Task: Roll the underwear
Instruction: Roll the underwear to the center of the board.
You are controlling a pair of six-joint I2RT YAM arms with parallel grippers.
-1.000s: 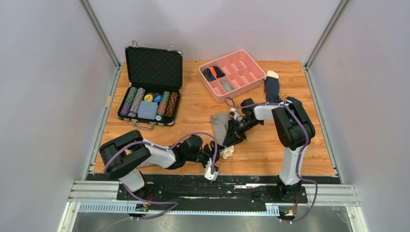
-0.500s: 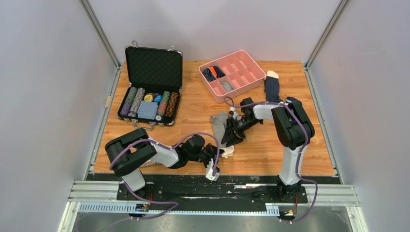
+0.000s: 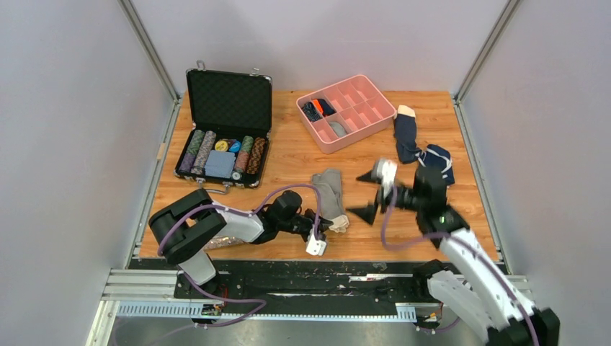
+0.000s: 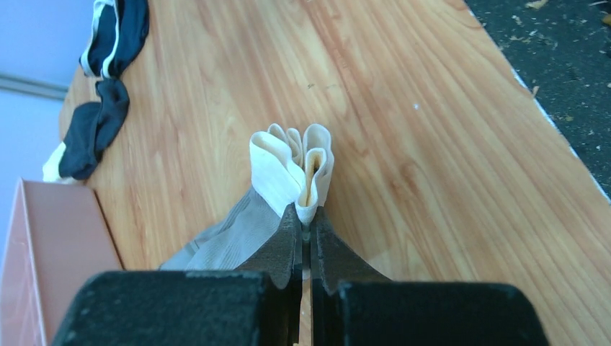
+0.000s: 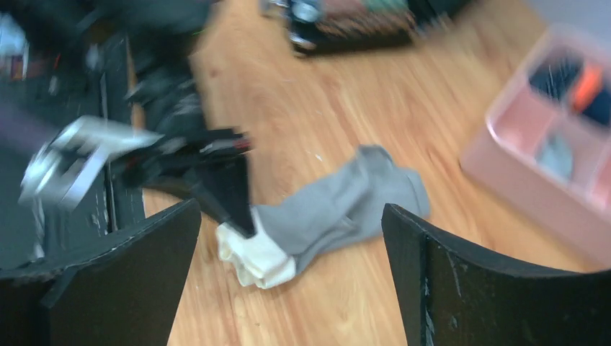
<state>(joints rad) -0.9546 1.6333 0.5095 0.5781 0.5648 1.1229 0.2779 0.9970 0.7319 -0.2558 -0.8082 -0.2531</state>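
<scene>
The underwear [image 3: 328,189] lies folded into a narrow gray strip on the wooden table, its cream band [image 3: 338,224] bunched at the near end. My left gripper [image 3: 328,228] is low at that end, shut on the cream band [image 4: 292,169], whose folds stick out past the fingertips [image 4: 288,231]. In the right wrist view, which is blurred, the gray cloth [image 5: 346,205] and cream end [image 5: 256,256] lie ahead. My right gripper [image 3: 369,194] hangs to the right of the underwear, raised off it. It is wide open [image 5: 292,216] and holds nothing.
A pink divided tray [image 3: 381,120] stands at the back, an open case of poker chips [image 3: 225,133] at the back left. A navy sock [image 3: 405,133] and a navy garment with white trim [image 3: 434,158] lie at the right, behind the right gripper.
The right gripper has let go of the underwear, opened wide and pulled back to the right. The left gripper has shut on the cream band. The gray strip now lies uncovered.
</scene>
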